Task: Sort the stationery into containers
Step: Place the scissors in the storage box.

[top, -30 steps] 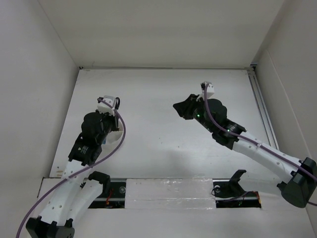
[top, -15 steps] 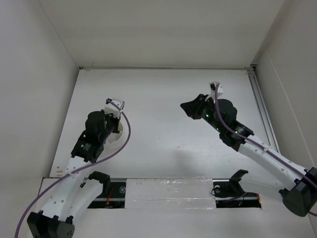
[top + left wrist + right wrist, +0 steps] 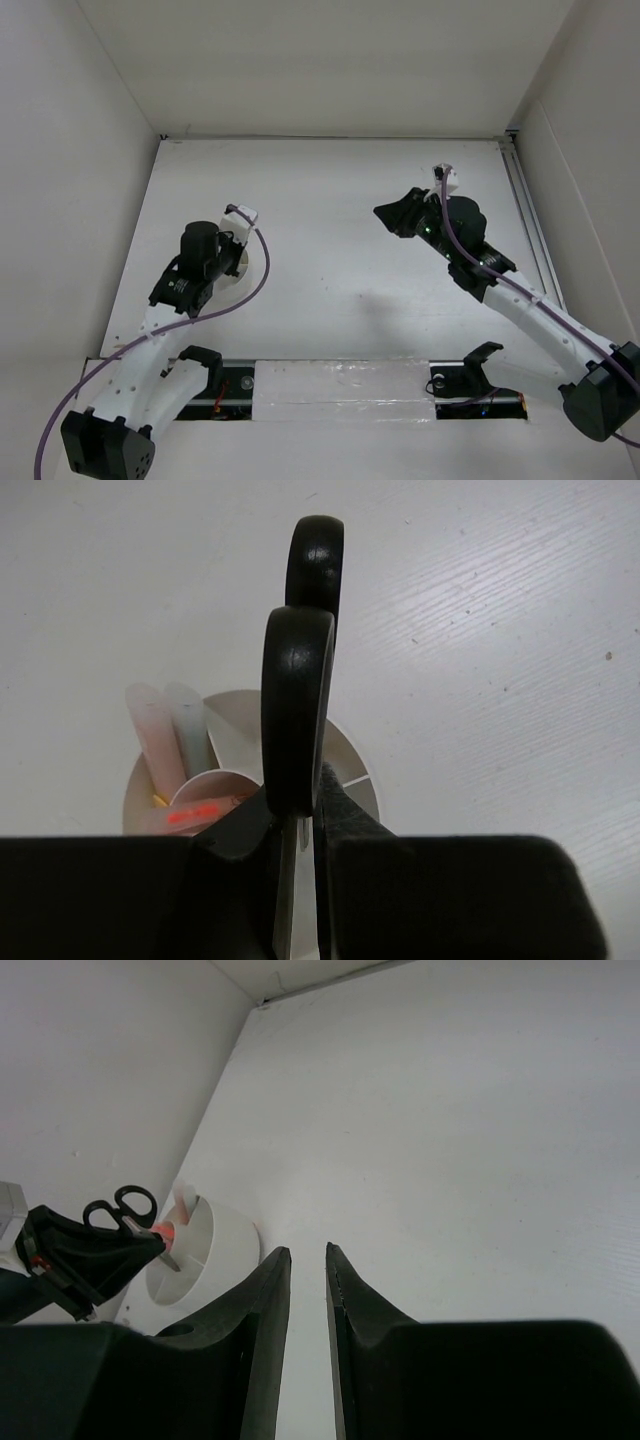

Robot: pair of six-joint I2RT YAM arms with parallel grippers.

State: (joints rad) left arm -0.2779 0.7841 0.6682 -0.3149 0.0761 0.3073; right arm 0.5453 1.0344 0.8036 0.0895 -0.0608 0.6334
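My left gripper [image 3: 300, 802] is shut on the small black-handled scissors [image 3: 303, 660]. It holds them upright, handles up and blades down, over the round white tub [image 3: 350, 775]. Pale pens [image 3: 160, 730] stand in a wedge of the tub, and something red-orange [image 3: 195, 813] lies by its central cup. In the right wrist view the scissors [image 3: 120, 1203] and left gripper [image 3: 150, 1245] hang at the tub [image 3: 220, 1250]. My right gripper [image 3: 306, 1252] is empty with a narrow gap between its jaws, above the bare table. In the top view it [image 3: 388, 214] is far right of the tub [image 3: 238, 266].
White walls enclose the table [image 3: 330, 190] on the left, back and right. A metal rail [image 3: 530, 215] runs along the right edge. A taped strip [image 3: 340, 385] lies along the near edge between the arm bases.
My left wrist has come down and turned over the tub with the scissors still in it. My right gripper has drifted right, away from the tub.
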